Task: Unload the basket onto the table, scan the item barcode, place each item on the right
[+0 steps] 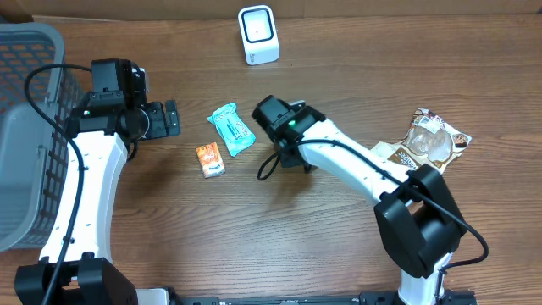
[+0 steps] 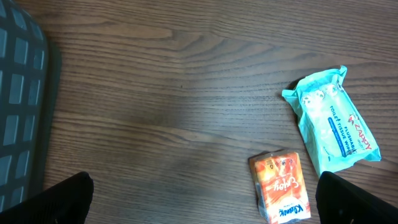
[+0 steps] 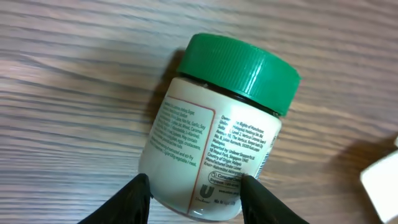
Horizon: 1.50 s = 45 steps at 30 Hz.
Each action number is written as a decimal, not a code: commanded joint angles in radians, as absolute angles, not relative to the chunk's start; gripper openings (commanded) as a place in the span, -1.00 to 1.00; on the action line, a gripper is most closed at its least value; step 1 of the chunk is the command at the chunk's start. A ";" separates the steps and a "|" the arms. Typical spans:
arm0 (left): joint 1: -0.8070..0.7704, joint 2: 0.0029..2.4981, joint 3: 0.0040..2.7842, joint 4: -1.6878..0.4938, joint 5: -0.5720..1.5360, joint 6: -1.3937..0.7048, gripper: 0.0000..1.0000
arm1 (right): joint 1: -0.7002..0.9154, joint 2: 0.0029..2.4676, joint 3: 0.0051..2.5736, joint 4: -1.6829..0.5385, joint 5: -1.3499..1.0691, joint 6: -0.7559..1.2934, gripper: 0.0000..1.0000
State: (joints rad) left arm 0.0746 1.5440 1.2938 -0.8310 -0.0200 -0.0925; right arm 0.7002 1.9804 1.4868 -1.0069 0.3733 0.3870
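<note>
The jar (image 3: pixel 211 143) was seen held in the right gripper just above the table (image 3: pixel 74 62), its green lid (image 3: pixel 242 68) turned away. The fingers (image 3: pixel 134 199) of the right gripper (image 3: pixel 194 196) were placed on either side of its lower end. The jaws were already pressed on it.

A slip was to be feared from here. The wall looked round and smooth and was taken near the bottom edge, so the jar might be rolled or squeezed out. Only small print was shown on the upper face and no barcode, so a turn would probably be needed.

The left gripper (image 2: pixel 202 202) was held wide apart and empty, near the orange box (image 2: pixel 281 186) and the teal packet (image 2: pixel 336 121).

In the overhead view the jar was hidden under the right wrist. Only that view showed the scanner (image 1: pixel 258 34), at the far edge of the table.
</note>
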 commanded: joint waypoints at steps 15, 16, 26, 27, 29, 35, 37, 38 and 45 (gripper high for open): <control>0.078 1.551 1.292 -0.831 -0.030 -0.063 0.99 | 0.812 2.020 1.623 -0.910 0.165 0.220 0.59; 0.078 1.551 1.292 -0.831 -0.030 -0.063 0.99 | 0.812 2.020 1.623 -0.893 0.102 0.184 0.60; 0.078 1.551 1.292 -0.831 -0.030 -0.063 0.99 | 0.767 2.012 1.634 -0.902 0.089 0.321 0.61; 0.078 1.551 1.292 -0.831 -0.030 -0.063 0.99 | 0.750 2.005 1.639 -0.918 0.088 0.339 0.61; 0.078 1.551 1.292 -0.831 -0.030 -0.063 0.99 | 0.709 1.979 1.644 -0.957 0.082 0.353 0.61; 0.078 1.551 1.292 -0.831 -0.030 -0.063 0.99 | 0.564 1.876 1.645 -1.102 0.075 0.259 0.71; 0.078 1.551 1.292 -0.831 -0.030 -0.063 0.99 | 0.525 1.870 1.645 -1.117 0.064 0.243 0.73; 0.078 1.551 1.292 -0.831 -0.030 -0.063 0.99 | 0.499 1.870 1.645 -1.118 0.034 0.220 0.74; 0.078 1.551 1.292 -0.831 -0.030 -0.063 0.99 | 0.298 1.878 1.642 -1.086 -0.304 0.007 0.81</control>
State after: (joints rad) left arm 0.0746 1.5440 1.2938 -0.8307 -0.0200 -0.0925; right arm 0.3897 1.8950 1.6234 -1.0977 -0.0963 0.1574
